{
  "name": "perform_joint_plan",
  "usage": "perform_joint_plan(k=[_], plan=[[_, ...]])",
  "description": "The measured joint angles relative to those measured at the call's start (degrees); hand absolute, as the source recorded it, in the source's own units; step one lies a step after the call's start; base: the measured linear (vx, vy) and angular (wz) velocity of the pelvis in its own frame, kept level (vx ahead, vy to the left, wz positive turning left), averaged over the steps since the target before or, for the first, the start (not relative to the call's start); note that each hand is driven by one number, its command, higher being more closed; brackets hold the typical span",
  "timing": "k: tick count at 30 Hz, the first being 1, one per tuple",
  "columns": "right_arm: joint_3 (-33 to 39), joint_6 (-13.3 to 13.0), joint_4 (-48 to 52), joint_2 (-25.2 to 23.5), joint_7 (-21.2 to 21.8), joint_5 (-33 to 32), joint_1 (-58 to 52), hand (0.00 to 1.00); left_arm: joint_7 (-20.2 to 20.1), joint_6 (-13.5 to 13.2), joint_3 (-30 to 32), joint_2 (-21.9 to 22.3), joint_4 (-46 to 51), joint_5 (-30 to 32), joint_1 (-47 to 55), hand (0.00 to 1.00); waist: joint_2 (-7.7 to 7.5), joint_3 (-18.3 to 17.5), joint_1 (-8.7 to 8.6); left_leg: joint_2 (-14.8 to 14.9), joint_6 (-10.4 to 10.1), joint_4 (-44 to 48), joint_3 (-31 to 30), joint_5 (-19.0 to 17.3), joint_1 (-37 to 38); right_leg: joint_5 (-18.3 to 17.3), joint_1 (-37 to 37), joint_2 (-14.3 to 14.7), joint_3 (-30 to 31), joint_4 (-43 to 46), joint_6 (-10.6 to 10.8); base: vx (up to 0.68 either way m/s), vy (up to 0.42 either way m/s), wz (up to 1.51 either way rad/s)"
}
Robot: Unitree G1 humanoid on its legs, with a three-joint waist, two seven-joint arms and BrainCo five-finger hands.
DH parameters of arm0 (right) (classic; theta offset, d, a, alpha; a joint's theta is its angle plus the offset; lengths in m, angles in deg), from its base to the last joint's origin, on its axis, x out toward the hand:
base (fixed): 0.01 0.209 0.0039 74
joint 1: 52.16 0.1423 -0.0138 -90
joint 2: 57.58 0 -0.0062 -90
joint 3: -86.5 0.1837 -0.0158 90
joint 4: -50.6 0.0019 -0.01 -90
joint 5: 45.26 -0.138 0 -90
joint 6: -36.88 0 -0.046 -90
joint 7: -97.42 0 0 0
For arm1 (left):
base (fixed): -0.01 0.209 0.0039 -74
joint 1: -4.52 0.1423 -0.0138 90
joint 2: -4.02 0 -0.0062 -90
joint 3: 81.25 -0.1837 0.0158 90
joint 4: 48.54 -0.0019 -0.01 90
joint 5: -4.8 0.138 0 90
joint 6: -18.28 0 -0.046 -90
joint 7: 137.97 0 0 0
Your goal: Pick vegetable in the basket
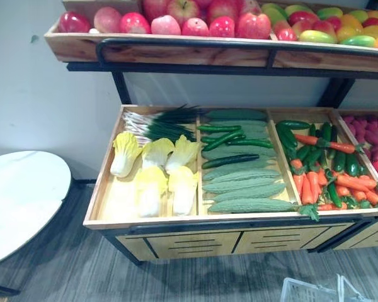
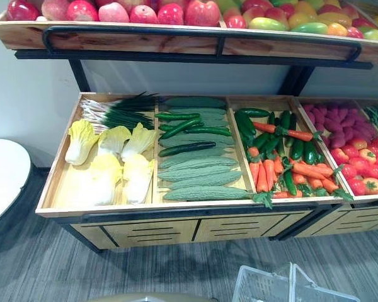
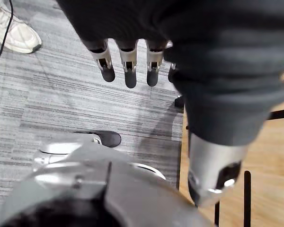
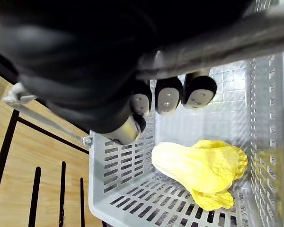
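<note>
A white plastic basket [image 2: 283, 286] hangs low at the front right of the stall; its mesh wall [image 4: 118, 165] fills the right wrist view. One yellow cabbage [image 4: 199, 168] lies on the basket's floor. My right hand [image 4: 168, 97] has its fingers curled round the basket's grey handle [image 4: 227, 42]. My left hand [image 3: 128, 61] hangs over the grey floor with straight fingers and holds nothing. More yellow cabbages [image 1: 154, 170] lie in the left compartment of the wooden crate [image 1: 107, 189].
Spring onions [image 1: 157, 123] lie behind the cabbages, cucumbers [image 1: 230, 160] and bitter gourds [image 1: 246, 189] fill the crate's middle; carrots [image 1: 315, 185] lie to the right. A shelf of apples [image 1: 195, 25] overhangs the crate. A round white table [image 1: 19, 201] stands left. A person's white shoe [image 3: 16, 30] rests on the floor.
</note>
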Motion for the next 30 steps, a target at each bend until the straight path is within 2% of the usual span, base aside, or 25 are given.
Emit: perform_joint_plan(k=[3, 7, 8, 11, 12, 13, 14, 15, 16, 17, 18, 19, 21, 22, 23, 24, 26, 27, 30], plan=[[0.22, -0.01, -0.3, -0.05, -0.01, -0.18, 0.23, 1.0, -0.1, 0.03, -0.64, 0.18, -0.72, -1.95, -0.95, 0.0, 0.24, 0.8, -1.01, 0.02, -0.1, 0.08, 0.08, -0.41, 1.14, -1.67, -0.4, -0.45, 0.44, 3.51, 0.37, 0.0, 0.0, 0.0], [1.34, -0.16, -1.28, -0.92, 0.02, -1.61, 0.03, 1.0, 0.13, 0.08, -1.75, 0.05, -2.34, -2.44, -2.58, 0.0, 0.11, 2.91, -1.05, -0.18, 0.24, 1.45, 1.47, -2.25, 2.93, -5.09, -3.49, -2.04, 2.27, 13.67, -0.2, -0.02, 0.02, -0.18], [1.36, -0.38, -0.92, -1.68, 0.1, -2.5, 0.32, 1.0, 0.43, 0.09, -2.18, -0.33, -2.37, -2.41, -2.73, 0.0, -0.22, 3.78, -1.04, -0.04, 0.32, 1.56, 3.22, -2.69, 3.32, -5.02, -5.76, -2.04, 4.73, 17.08, -0.33, -0.07, 0.029, -0.58], [1.06, -0.66, -0.81, -3.83, 0.1, -3.51, 0.69, 1.0, 0.63, 0.08, -2.31, -1.19, -2.57, -2.32, -2.63, 0.0, -1.35, 5.71, -0.98, -0.04, 0.27, 1.27, 8.17, -3.06, 5.65, -3.88, -6.71, -1.12, 7.22, 16.64, -1.94, -0.07, 0.045, -0.92], [0.9, -0.61, -0.78, -4.64, 0.11, -3.69, 0.78, 1.0, 0.64, 0.04, -2.47, -1.64, -2.75, -2.29, -2.79, 0.0, -2.68, 5.62, -0.94, -0.49, 0.35, 1.55, 10.63, -3.21, 6.11, -3.35, -7.42, -0.96, 7.31, 15.76, -2.72, -0.07, 0.065, -1.26], [-0.22, -0.6, -0.36, -5.47, 0.17, -4.25, 1.12, 1.0, 0.6, 0.05, -2.74, -2.13, -3.2, -2.24, -3.96, 0.0, -3.57, 6.44, -0.96, -0.67, 1.38, 3.26, 13.61, -4.11, 6.21, -0.72, -8.56, -0.5, 7.22, 14.29, -6.3, -0.13, 0.082, -1.82], [-1.6, -0.7, 0.67, -5.71, 0.16, -4.85, 1.64, 1.0, 0.42, -0.01, -3.58, -1.76, -4.08, -1.88, -5.18, 0.0, -1.19, 7.47, -0.66, 0.22, 4.02, 4.85, 15.59, -4.57, 4.63, 5.59, -8.77, 2.14, 7.0, 8.58, -12.32, -0.19, 0.065, -1.9], [-2.0, -0.71, 1.46, -5.34, 0.24, -4.84, 2.28, 1.0, 0.3, -0.05, -4.0, -1.3, -4.38, -1.74, -5.66, 0.0, -0.68, 7.73, 0.0, 1.8, 4.34, 5.09, 18.44, -4.75, 4.43, 7.25, -9.24, 2.65, 4.47, 7.29, -14.75, -0.31, 0.025, -2.0], [-2.32, -0.36, 1.96, -5.34, 0.89, -4.83, 3.42, 1.0, 0.07, -0.05, -4.33, -1.55, -3.7, -1.33, -6.74, 0.0, -0.5, 9.26, -0.25, 2.65, 4.28, 5.92, 22.93, -4.71, 4.43, -1.98, -12.4, 0.48, -5.37, 23.18, -14.32, -0.27, -0.018, -1.5], [-2.13, -0.36, 2.15, -5.2, 1.09, -4.94, 2.49, 1.0, 0.14, 0.03, -5.32, -1.83, -3.39, -1.32, -7.09, 0.0, -0.23, 9.67, -1.04, 3.33, 4.4, 6.59, 24.55, -4.72, 4.59, -8.04, -12.97, -2.01, -9.56, 35.34, -13.73, -0.23, -0.011, -1.35], [-1.52, -0.36, 1.97, -5.14, 1.09, -5.23, 0.83, 1.0, 0.11, 0.04, -6.77, -2.24, -3.45, -1.34, -7.26, 0.0, -0.2, 9.64, -1.21, 3.57, 4.1, 6.83, 26.7, -4.43, 4.96, -11.16, -11.0, -4.73, -11.75, 43.73, -13.2, -0.11, 0.002, -0.86], [-1.11, -0.36, 1.59, -5.0, 1.07, -5.24, 0.14, 1.0, 0.15, 0.05, -6.77, -2.22, -3.47, -1.36, -7.4, 0.0, -0.21, 9.63, -1.12, 3.6, 3.88, 6.86, 28.2, -4.18, 5.28, -12.11, -9.56, -6.09, -12.46, 46.0, -12.55, -0.08, -0.004, -1.19], [-0.6, -0.12, 0.16, -4.2, 0.91, -5.11, -0.02, 1.0, 0.42, 0.14, -6.61, -2.24, -3.55, -1.37, -7.12, 0.0, -0.99, 9.17, -0.81, 3.7, 3.44, 7.82, 36.3, -3.57, 5.91, -14.3, -4.89, -11.61, -15.38, 44.71, -9.05, -0.05, -0.067, -1.75], [-0.71, 0.12, -0.03, -4.16, 0.96, -5.09, 0.24, 1.0, 0.61, 0.14, -6.62, -2.39, -3.56, -1.34, -7.19, 0.0, -1.63, 9.0, -0.74, 3.88, 3.38, 8.65, 38.83, -3.41, 5.79, -14.81, -5.26, -11.78, -16.67, 42.85, -7.62, -0.06, -0.144, -2.23], [-1.62, 0.52, -0.01, -4.09, 0.95, -5.09, 1.84, 1.0, 0.65, 0.23, -6.62, -2.41, -4.16, -1.33, -7.75, 0.0, -0.91, 9.33, -0.65, 5.29, 3.89, 10.13, 43.26, -3.11, 5.47, -15.24, -5.98, -8.75, -19.39, 38.23, -7.57, -0.17, -0.225, -2.27], [-2.46, 0.51, 0.09, -3.57, 0.91, -5.09, 3.08, 1.0, 0.66, 0.43, -6.84, -1.93, -4.53, -1.3, -7.85, 0.0, 0.15, 9.11, -0.54, 6.09, 4.03, 9.57, 45.01, -3.19, 4.74, -15.1, -5.8, -4.72, -19.14, 30.8, -7.75, -0.22, -0.261, -2.2], [-2.38, 0.67, -0.03, -2.99, 0.68, -5.1, 3.98, 1.0, 0.64, 0.61, -8.06, -1.62, -4.47, -1.37, -9.06, 0.0, 1.28, 9.44, -0.85, 6.22, 3.8, 8.55, 47.03, -2.59, 5.14, -14.98, -5.77, -0.42, -16.6, 22.66, -7.55, -0.23, -0.275, -1.64], [-2.47, 0.67, -0.12, -2.79, 0.65, -5.1, 3.97, 1.0, 0.62, 0.68, -8.44, -1.62, -4.51, -1.49, -10.27, 0.0, 1.76, 9.71, -1.25, 7.53, 3.67, 10.15, 47.86, -1.67, 5.31, -13.67, -5.52, 1.42, -14.85, 19.9, -7.61, -0.18, -0.277, -1.13], [-3.72, 0.78, -0.31, -3.43, 0.52, -5.06, 1.93, 1.0, 0.66, 0.46, -8.19, -1.32, -4.03, -2.17, -10.89, 0.0, 1.85, 9.31, -1.48, 10.62, 3.33, 14.47, 50.08, -0.73, 6.19, -11.89, -3.71, 4.63, -12.38, 13.61, -7.25, -0.1, -0.179, -0.63]])
